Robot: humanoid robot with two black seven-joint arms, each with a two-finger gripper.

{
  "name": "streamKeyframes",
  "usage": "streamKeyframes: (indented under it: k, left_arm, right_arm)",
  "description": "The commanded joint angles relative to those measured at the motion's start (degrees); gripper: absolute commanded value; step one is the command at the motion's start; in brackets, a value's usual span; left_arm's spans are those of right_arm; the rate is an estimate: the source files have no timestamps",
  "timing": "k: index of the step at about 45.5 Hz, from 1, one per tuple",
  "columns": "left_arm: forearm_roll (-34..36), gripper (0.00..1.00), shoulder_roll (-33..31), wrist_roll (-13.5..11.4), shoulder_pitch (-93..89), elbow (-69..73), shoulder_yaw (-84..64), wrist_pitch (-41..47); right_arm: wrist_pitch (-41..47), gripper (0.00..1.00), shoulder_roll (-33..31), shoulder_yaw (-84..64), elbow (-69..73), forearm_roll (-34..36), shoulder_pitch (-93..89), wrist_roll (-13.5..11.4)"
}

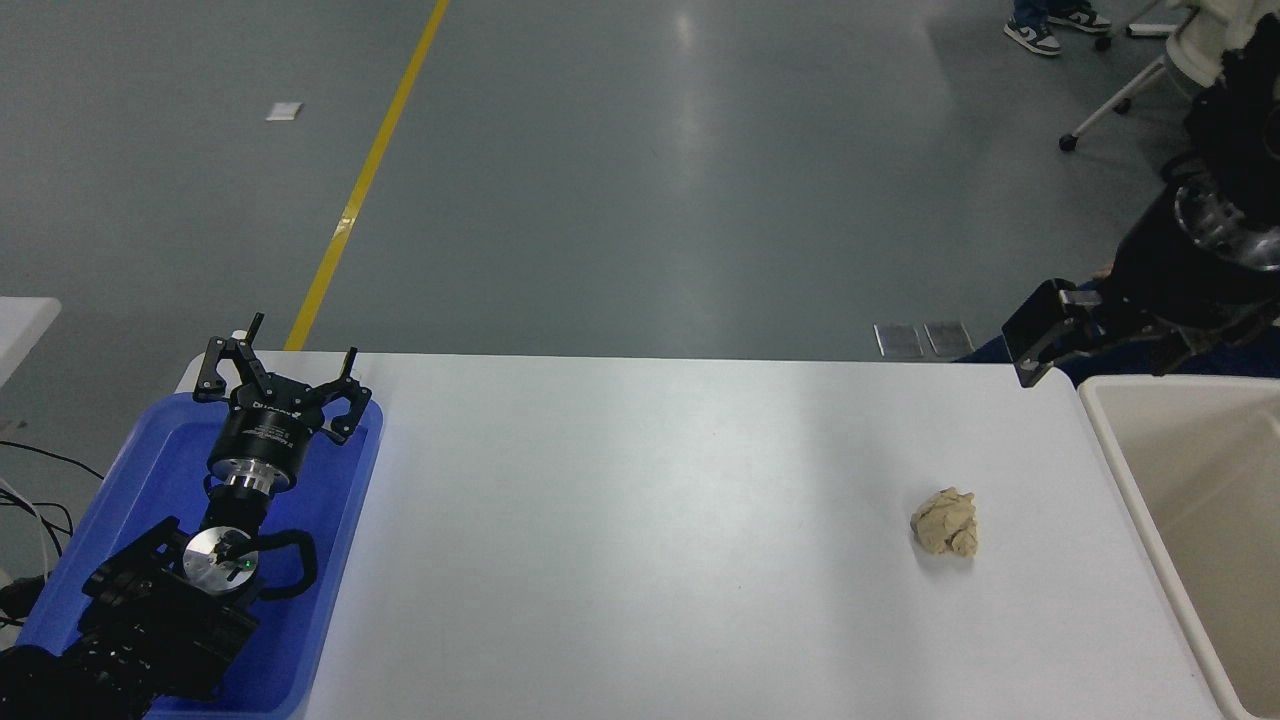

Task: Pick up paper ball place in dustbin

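The paper ball (946,521), a wrinkled beige wad, lies on the white table (650,520) at the right. The dustbin (1105,440), a cream tub with a thick rim, stands at the table's right edge, partly cut off by the picture. My right gripper (1040,340) hangs above the table's far right corner, beyond and to the right of the ball, well apart from it. My left gripper (280,375) is parked open over the blue tray at the lower left.
A shallow blue tray (340,520) sits at the table's left end under the left arm. Beyond the table are the grey floor with a yellow line, an office chair (1150,80) and a person's shoes (1035,35) at the top right.
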Motion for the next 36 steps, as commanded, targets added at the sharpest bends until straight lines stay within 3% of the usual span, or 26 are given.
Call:
streamKeyframes:
  k: [1,8,36]
  left_arm:
    - [0.0,1.00,0.0,-0.1,0.0,0.1,0.0,0.0]
    - [0.0,1.00,0.0,0.0,-0.1,0.0,0.0,0.0]
    - [0.1,1.00,0.0,0.0,0.0,0.0,0.0,0.0]
  right_arm:
    - [-9.9,1.00,1.2,5.0,-10.6,0.1,-19.9,-0.1]
    - [-10.0,1.00,4.8,6.9,-18.2,0.1,-30.1,-0.1]
    - [-11.1,1.00,6.3,11.7,-36.3,-1.4,-49.2,-0.7]
